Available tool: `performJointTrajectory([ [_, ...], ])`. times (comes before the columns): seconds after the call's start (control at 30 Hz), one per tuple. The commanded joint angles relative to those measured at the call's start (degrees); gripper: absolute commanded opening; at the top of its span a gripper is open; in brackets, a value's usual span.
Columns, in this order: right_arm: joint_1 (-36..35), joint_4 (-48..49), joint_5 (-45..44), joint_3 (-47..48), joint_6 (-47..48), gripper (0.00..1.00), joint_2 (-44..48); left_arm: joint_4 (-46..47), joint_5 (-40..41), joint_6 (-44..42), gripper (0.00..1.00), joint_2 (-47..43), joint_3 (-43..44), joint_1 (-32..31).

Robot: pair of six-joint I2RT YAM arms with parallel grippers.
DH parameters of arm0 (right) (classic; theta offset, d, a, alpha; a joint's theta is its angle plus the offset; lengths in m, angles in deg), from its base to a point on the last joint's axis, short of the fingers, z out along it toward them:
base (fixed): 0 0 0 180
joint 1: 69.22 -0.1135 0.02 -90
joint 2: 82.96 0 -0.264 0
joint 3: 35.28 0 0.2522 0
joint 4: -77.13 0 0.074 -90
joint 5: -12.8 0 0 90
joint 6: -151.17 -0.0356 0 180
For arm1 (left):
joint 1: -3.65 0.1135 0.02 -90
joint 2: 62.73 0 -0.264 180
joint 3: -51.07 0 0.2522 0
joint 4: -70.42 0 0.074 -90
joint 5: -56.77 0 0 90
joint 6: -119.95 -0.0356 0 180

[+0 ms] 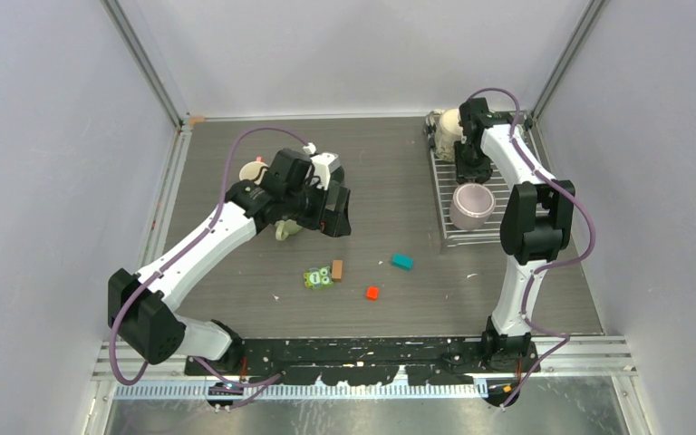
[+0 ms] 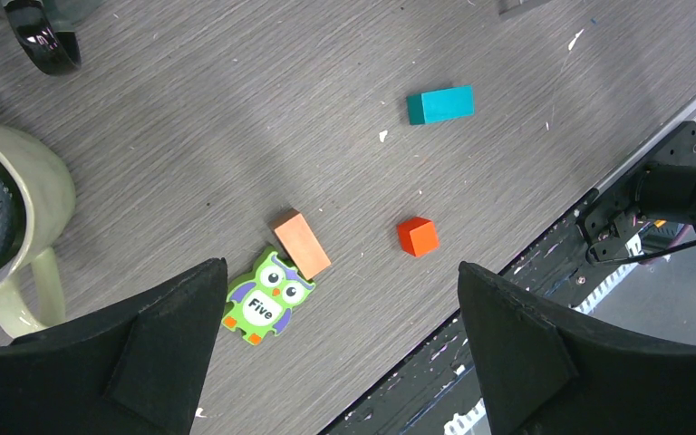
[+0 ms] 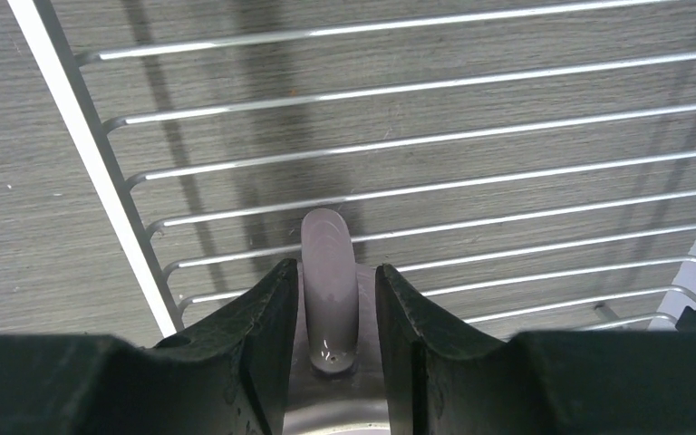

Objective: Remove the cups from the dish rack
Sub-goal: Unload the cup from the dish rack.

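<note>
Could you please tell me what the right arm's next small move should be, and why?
Probably close the right gripper on the handle of the mauve mug: its fingers flank the handle, a slim gap shows on one side, and the mug sits on the dish rack.

Mauve cup [image 1: 471, 206] upright on wire dish rack [image 1: 447, 186]

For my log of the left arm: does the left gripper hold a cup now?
No, the left gripper is wide open and empty; the pale green cup stands apart from it.
</note>
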Motion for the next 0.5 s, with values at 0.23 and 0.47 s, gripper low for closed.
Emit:
performJointTrajectory([
  [0.23, -0.16, -2.29, 2.78, 1.55, -0.91, 0.4, 1.02, 1.74, -0.91, 0.34, 1.0, 0.07, -0.12, -0.26],
  [0.47, -0.17, -3.74, 2.12, 3.03, -1.52, 0.17, -0.03, 1.78, -0.87, 0.37, 1.0, 0.4, -0.11, -0.28],
])
